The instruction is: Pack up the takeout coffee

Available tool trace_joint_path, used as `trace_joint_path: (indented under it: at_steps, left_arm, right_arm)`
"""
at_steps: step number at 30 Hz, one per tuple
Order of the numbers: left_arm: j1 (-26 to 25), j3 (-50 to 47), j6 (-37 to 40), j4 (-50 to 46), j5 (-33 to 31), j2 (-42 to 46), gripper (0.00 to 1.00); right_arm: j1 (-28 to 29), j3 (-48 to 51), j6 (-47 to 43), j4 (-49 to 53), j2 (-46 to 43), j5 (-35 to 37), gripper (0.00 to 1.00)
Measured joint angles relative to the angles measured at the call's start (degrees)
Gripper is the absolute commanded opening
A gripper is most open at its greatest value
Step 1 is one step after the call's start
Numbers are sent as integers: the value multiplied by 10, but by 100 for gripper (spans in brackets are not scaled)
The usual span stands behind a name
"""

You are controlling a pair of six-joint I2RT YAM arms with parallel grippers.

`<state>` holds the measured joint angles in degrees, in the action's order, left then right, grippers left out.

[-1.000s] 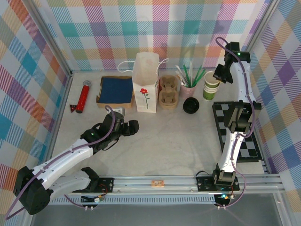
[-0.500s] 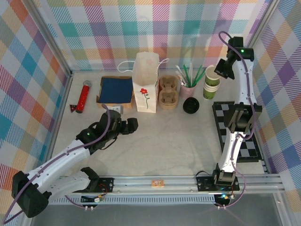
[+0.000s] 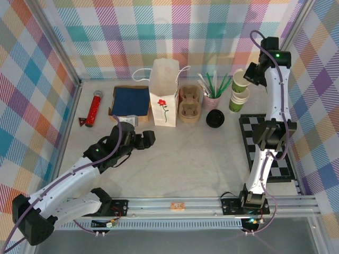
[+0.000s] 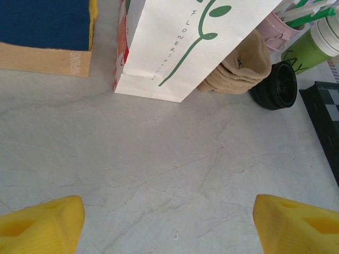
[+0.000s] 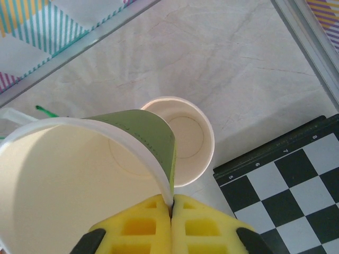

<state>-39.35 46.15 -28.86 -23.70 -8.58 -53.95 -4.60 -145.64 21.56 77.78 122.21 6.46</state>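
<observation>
While the right gripper (image 5: 171,203) is pinched shut on the rim of a lidless green cup (image 5: 79,174), that cup hangs in the air at the far right, just above the stack of cups (image 3: 238,99). One finger sits inside the rim and one outside. The cup is tilted, with its open mouth facing the wrist camera instead of straight up.

My guess is this cup is the takeout coffee in the making, since the black lid (image 3: 214,118) is lying loose on the table with no cup under it.

What the next move hinges on, I reckon: the lid is to the left of the held cup and nearer, just beside the stack. The white paper bag (image 3: 163,92) stands upright further left, past the brown cup carriers (image 3: 190,103). So the right arm is clearly the closer one to the lid. It would have to bring the cup upright before anything goes on top.

The left gripper (image 4: 169,222) has its jaws wide apart with nothing between them. It sits over bare table on the near side of the bag, which makes it the closer arm to the bag.
</observation>
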Motion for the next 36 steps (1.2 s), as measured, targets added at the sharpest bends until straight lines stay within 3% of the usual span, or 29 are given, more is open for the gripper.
trace_joint_path:
  at_steps: [11,21,26,36]
  left_arm:
    - [0,0,-4,-2,2,27,83]
    - [0,-17,-18,0,7,42,82]
    - [0,-17,-18,2,14,22,82]
    - [0,-17,-35,28,16,-27,82]
  right_arm:
    - [0,14,-17,17,-117,-32,5]
    - [19,275,-26,-16,-319,-74,5]
    - [47,385,-30,-32,-394,-86,5]
    - [160,455,-31,-30,-471,-78,3]
